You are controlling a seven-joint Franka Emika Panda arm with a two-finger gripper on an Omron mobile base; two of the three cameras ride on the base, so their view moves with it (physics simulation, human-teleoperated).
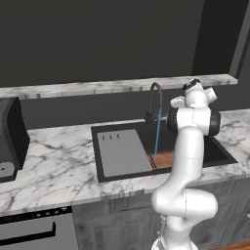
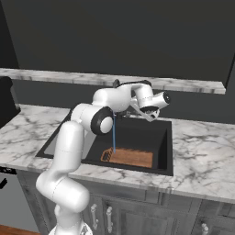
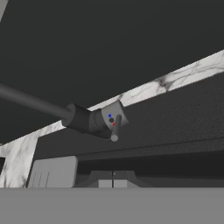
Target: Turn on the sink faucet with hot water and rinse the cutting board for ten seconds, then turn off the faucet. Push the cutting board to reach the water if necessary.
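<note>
— What lay nearest you, from where you stood?

— The small flat brown wooden cutting board, down in the front of the wide black recessed sink, its long side running along the front wall. The thin light-blue stream of water fell straight onto its left end. To the left of it lay a larger flat grey slab with three slots, just beside it.

— And the hand?

— Higher and farther back. The two-finger gripper had its tips pressed together, holding nothing. It hung over the back of the basin, pointed at the base of the thin dark gooseneck sink faucet.

— How did the lever sit from it?

— In the hand view the short grey lever stood just above and beyond the fingertips, apart from them (I couldn't judge the gap), hanging from the tap body with its red and blue dots. I'd judge the shut-off needed only a short reach forward.
</note>
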